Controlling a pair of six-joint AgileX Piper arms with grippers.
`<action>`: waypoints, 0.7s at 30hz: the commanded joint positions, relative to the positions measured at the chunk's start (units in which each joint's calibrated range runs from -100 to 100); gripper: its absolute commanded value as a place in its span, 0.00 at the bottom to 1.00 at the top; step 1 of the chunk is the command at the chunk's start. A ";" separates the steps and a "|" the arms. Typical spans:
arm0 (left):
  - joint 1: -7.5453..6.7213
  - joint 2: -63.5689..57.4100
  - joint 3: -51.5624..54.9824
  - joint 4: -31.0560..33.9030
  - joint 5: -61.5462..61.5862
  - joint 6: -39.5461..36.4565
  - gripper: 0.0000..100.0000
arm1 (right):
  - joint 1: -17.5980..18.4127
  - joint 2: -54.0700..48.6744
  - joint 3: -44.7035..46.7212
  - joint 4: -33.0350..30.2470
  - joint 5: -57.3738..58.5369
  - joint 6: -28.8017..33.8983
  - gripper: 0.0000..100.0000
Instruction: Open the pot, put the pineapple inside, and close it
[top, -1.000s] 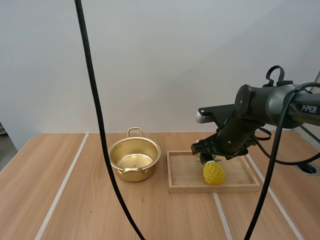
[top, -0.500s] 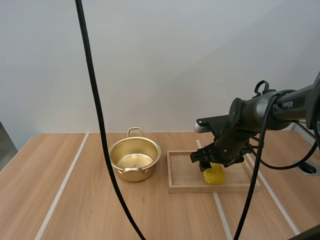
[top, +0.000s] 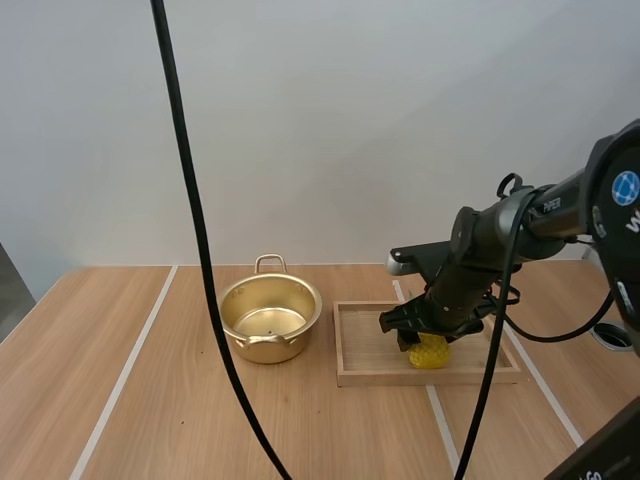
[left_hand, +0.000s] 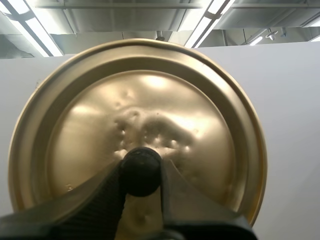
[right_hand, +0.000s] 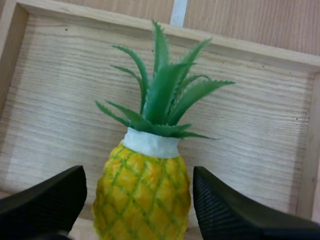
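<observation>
Fingers (left_hand: 100, 200) of the left tool (left_hand: 141, 175) are closed tight on a round black knob (left_hand: 141, 169), and so that tool holds the lid (left_hand: 150, 100). The lid is a dented gold disc, raised off the worktop, with its top face turned toward the wrist camera.

Seen from the right wrist, the right tool (right_hand: 137, 180) is spread wide, with one ribbed finger (right_hand: 50, 200) on each side of the pineapple (right_hand: 142, 197). It has a grip on nothing: a narrow gap shows on the one side, and on the other the finger is very close to the yellow skin. I cannot tell if it touches there. Beyond the fingers the fruit's white collar and green leaves (right_hand: 160, 95) point toward the far rim of the wooden tray (right_hand: 60, 100), and the pineapple lies on the tray's floor.

From the high camera, the pale wooden worktop (top: 150, 400) runs forward. On it the tray (top: 365, 350) lies to the right, with the right tool (top: 425, 335) low over the pineapple (top: 428, 352) near the tray's front edge. Just left of the tray, and apart from it, stands the gold pot (top: 268, 320), upright, its mouth uncovered and its shiny floor showing. One handle faces the camera and the other the wall.
</observation>
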 joint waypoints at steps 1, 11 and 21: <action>-0.01 -0.50 -0.35 -0.96 -0.60 -0.55 0.00 | -0.23 1.10 0.24 -0.26 -1.00 -0.33 1.00; -0.01 -0.50 -0.35 -0.96 -0.60 -0.55 0.00 | -0.23 3.13 0.24 -0.26 -3.14 -0.33 1.00; -0.01 -0.50 -0.35 -1.32 -0.60 -0.56 0.00 | -0.23 3.95 0.24 -0.26 -3.98 -0.33 0.00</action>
